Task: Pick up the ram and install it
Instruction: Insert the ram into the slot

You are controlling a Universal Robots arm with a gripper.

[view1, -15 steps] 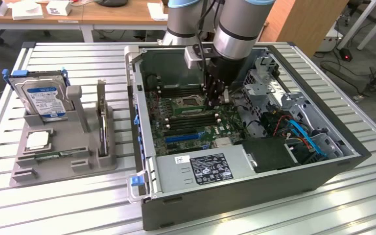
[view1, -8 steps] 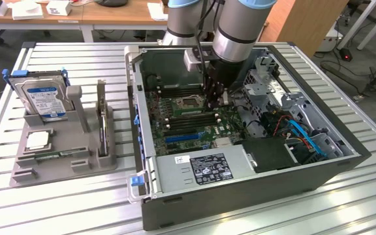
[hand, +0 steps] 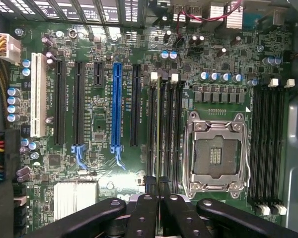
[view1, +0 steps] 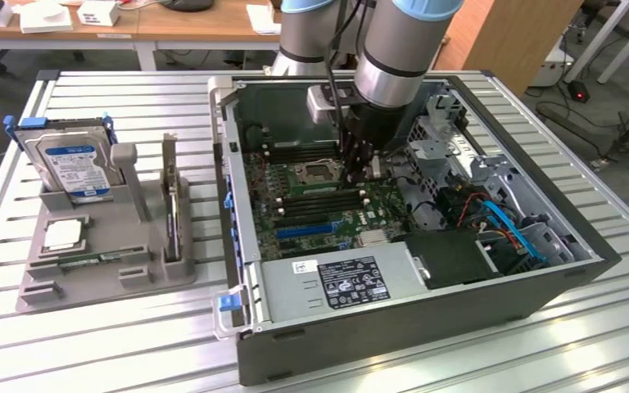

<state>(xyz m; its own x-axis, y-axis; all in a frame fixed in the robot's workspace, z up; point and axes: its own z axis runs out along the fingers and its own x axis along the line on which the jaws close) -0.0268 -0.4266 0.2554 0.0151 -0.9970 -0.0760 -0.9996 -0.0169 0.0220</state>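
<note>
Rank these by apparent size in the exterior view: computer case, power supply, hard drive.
1. computer case, clearly the largest
2. power supply
3. hard drive, somewhat smaller than the power supply

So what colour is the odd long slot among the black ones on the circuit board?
Blue; the long plastic slot shows best in the wrist view.

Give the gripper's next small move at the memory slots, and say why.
Probably a slight push straight down: the shut gripper is at one end of the ram, whose thin edge lies along a slot beside the CPU socket; full seating isn't evident.
</note>
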